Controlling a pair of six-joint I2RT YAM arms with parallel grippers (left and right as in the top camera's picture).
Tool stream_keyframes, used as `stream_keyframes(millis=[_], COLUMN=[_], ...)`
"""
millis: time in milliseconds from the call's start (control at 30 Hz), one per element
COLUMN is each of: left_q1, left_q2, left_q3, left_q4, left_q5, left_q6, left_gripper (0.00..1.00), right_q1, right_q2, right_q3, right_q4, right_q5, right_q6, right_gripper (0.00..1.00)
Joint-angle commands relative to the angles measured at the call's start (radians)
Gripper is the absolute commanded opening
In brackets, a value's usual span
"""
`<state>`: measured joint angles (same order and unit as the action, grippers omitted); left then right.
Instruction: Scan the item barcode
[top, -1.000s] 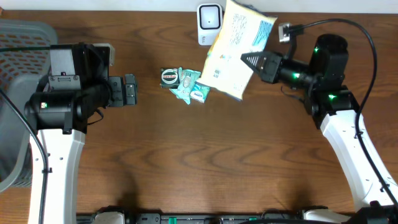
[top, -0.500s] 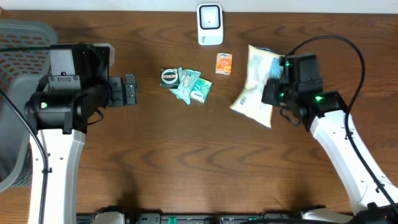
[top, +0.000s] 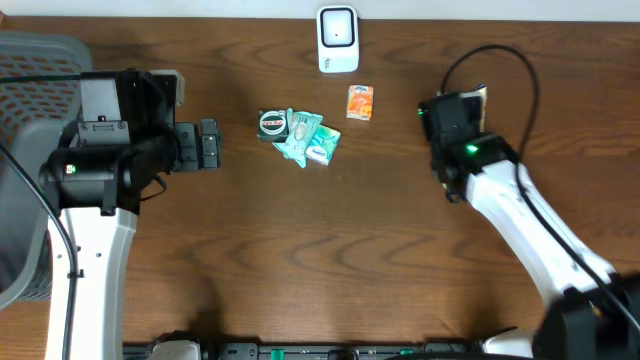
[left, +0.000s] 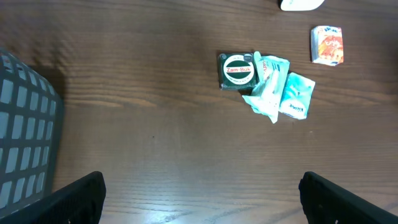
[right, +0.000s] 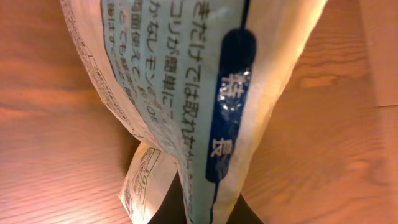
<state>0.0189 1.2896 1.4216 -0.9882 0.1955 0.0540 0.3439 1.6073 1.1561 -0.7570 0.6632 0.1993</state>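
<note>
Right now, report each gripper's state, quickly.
Left gripper: open, holding nothing.
Right gripper: closed on the white-and-blue printed plastic pouch.

One tin (top: 272, 123), one box (top: 360, 102) (orange), one pouch (right: 186, 93)

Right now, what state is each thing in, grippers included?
Left gripper: open, empty.
Right gripper: shut on the pouch.
Pouch: held, print facing the wrist camera.
Scanner: upright, nothing held to it.
Orange box: lying flat, untouched.
Zam-Buk tin: lid on, label up.
Teal sachets: heaped against the tin.
</note>
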Motion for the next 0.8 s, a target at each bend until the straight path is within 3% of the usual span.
stream_keyframes(millis=[0, 100, 200, 300, 533, 633, 767], left_q1=[0.005, 0.005, 0.005, 0.005, 0.005, 0.005, 0.005], left_q2=[0.003, 0.003, 0.003, 0.003, 0.003, 0.003, 0.003], left_q3=[0.007, 0.007, 0.007, 0.007, 0.007, 0.007, 0.007], left_q4=[-0.002, -0.002, -0.002, -0.002, -0.002, -0.002, -0.002], left_q5=[-0.006, -0.006, -0.006, -0.006, -0.006, -0.006, -0.006], left_q6=[0.013, 0.013, 0.013, 0.013, 0.013, 0.013, 0.013], left_gripper=[0.98, 0.98, 0.98, 0.98, 0.98, 0.98, 0.98], right_q1=[0.030, 0.070, 0.132, 0.202, 0.316, 0.331, 0.315], right_q2=[0.077, 0.120, 0.137, 0.137, 0.137, 0.137, 0.137], right_q3=[0.023, 0.023, 0.023, 0.028, 0.096, 0.139, 0.182], right_q4=[-0.009, -0.014, -0.014, -0.018, -0.014, -0.027, -0.059], right_q5=[0.154, 0.149, 0.111, 0.049, -0.233, -0.252, -0.205], right_q6=[-0.044, -0.043, -0.043, -0.038, -0.008, 0.007, 0.006], right_gripper=[0.01, 0.10, 0.31, 0.38, 0.38, 0.40, 0.50])
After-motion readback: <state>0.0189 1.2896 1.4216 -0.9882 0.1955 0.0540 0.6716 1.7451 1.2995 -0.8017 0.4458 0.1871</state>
